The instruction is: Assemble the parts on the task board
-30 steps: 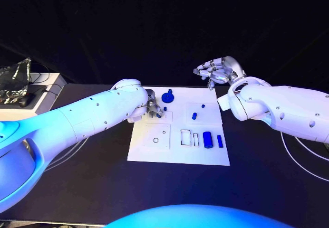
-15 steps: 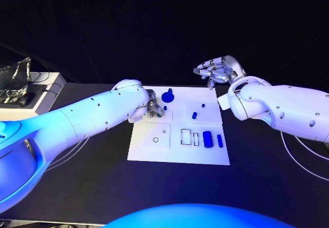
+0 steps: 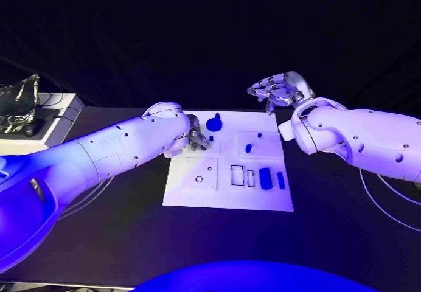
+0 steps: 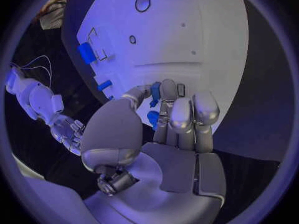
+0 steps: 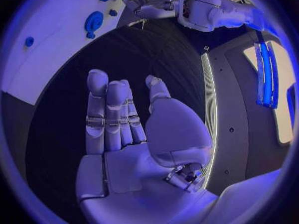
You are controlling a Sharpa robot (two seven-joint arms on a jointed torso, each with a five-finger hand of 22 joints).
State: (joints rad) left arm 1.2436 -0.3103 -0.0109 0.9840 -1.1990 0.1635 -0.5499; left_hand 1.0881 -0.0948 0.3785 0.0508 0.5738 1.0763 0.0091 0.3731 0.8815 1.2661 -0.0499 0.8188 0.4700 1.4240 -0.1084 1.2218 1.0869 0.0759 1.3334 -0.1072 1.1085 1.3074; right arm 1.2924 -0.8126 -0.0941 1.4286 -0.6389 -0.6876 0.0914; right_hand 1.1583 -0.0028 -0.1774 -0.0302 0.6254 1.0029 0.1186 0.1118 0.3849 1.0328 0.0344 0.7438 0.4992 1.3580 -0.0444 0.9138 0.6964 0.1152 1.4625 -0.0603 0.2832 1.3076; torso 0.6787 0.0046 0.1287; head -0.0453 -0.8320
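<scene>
Task board (image 3: 224, 198): a white rectangular plate lying flat in the middle of the black surface (image 3: 114, 243), with outlined recesses, a small ring-shaped hole (image 3: 199, 179) and a rectangular slot (image 3: 238, 176) in its near half. Blue parts: a round knob-like piece (image 3: 214, 125) standing near the far edge; a small peg (image 3: 248, 148) toward the board's middle; a thick cylinder (image 3: 266, 178) and a thinner bar (image 3: 281, 180) lying side by side, just apart, near the board's right edge.

Left hand (image 3: 194, 139): lowered over the far left part of the board; in the left wrist view (image 4: 168, 119) its fingers lie close together with the thumb drawn in, and a small blue piece (image 4: 155, 91) sits between thumb and fingertips, apparently pinched, a second blue patch showing lower among the fingers.

Right hand (image 3: 279, 91): raised beyond the far right corner of the board, well clear of it; in the right wrist view (image 5: 134, 129) fingers extended side by side, thumb apart, holding nothing

Grey box (image 3: 35, 131): at the surface's left edge, bearing a crumpled dark object
</scene>
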